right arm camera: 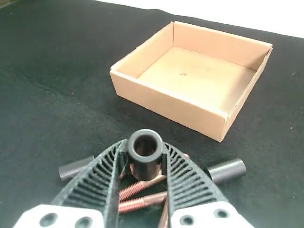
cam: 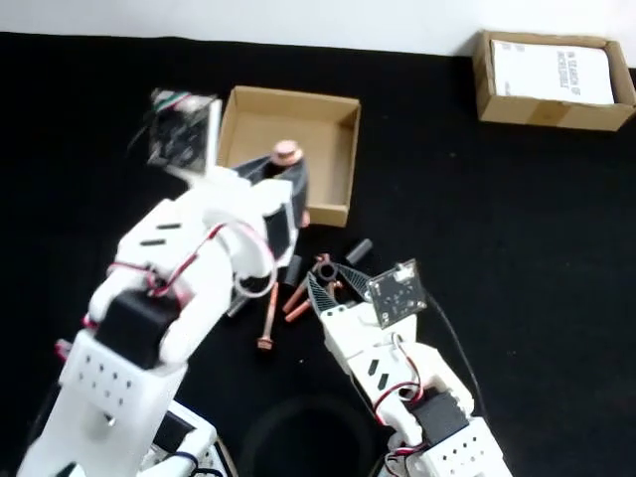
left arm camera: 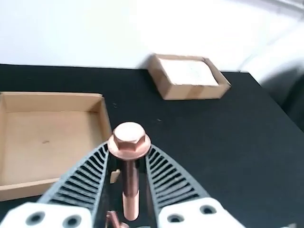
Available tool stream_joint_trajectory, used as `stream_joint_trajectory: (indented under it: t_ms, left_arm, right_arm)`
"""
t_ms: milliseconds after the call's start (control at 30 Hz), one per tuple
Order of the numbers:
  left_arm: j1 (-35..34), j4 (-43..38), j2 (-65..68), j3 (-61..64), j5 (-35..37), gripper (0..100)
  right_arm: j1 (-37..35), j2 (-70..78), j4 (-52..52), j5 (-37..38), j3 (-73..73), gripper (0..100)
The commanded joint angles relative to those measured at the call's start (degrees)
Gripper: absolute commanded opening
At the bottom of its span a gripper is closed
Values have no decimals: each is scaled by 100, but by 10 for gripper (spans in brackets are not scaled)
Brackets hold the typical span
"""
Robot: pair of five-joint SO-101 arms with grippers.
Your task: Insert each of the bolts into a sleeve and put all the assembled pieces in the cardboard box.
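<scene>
My left gripper (cam: 286,171) is shut on a copper bolt (cam: 287,151), held upright with its hex head on top (left arm camera: 128,138), above the near edge of the open cardboard box (cam: 248,124). A short way nearer, my right gripper (cam: 325,273) is shut on a black sleeve (right arm camera: 145,151), held upright with its bore facing up. Under and beside it lie loose copper bolts (cam: 267,320) (right arm camera: 137,189) and black sleeves (cam: 358,248) (right arm camera: 227,171) (right arm camera: 76,167). The cardboard box (right arm camera: 156,102) has nothing in it.
A second cardboard box (cam: 497,99) with a white sheet inside stands at the far right corner of the black table, also seen from the left wrist (left arm camera: 164,85). The two arms' bases stand at the near edge.
</scene>
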Motion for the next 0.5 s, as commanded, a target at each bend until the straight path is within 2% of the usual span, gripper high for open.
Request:
stream_joint_trajectory:
  t_ms: [0, 133, 233, 467]
  left_arm:
    - [418, 413, 286, -699, 18, 8]
    - [532, 536, 286, -435, -44, 8]
    - [558, 360, 286, -40, -571, 8]
    - [690, -826, 286, 611, -809, 8]
  right_arm:
    - [119, -391, -119, 18, 110, 6]
    - [295, -699, -110, 18, 207, 6]
    - [470, -752, -110, 18, 207, 6]
    - [690, -769, 224, 18, 189, 6]
